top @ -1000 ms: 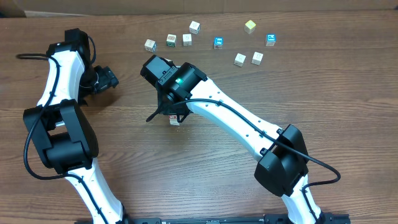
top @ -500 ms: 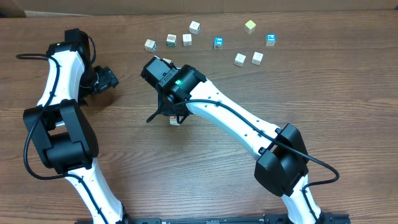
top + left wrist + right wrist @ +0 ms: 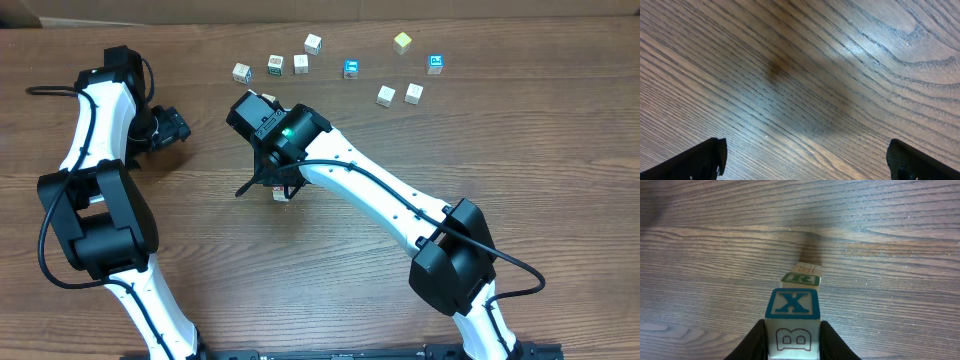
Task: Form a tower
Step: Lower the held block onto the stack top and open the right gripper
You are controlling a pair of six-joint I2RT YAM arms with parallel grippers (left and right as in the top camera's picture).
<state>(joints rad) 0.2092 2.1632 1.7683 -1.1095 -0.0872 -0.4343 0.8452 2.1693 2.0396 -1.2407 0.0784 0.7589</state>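
In the right wrist view the tower (image 3: 801, 280) is a one-cube-wide column on the wood table. Its top cube (image 3: 792, 305) shows a blue X above a B. A cube with a green R (image 3: 800, 278) sits under it, and a pale cube (image 3: 807, 268) lies lowest. My right gripper (image 3: 792, 331) is opening around the top cube, its black fingers (image 3: 758, 339) at both sides. From overhead the right gripper (image 3: 277, 182) hides all but a sliver of the tower (image 3: 281, 194). My left gripper (image 3: 805, 159) is open over bare wood, far left of the tower in the overhead view (image 3: 172, 128).
Several loose cubes lie along the table's far side, from a pale cube (image 3: 241, 72) on the left to a bright blue-faced cube (image 3: 436, 63) on the right. A yellow cube (image 3: 402, 42) and two pale cubes (image 3: 386, 95) are among them.
The right arm has shifted a hair over the tower, and its gripper has opened slightly. Everything else is as before.
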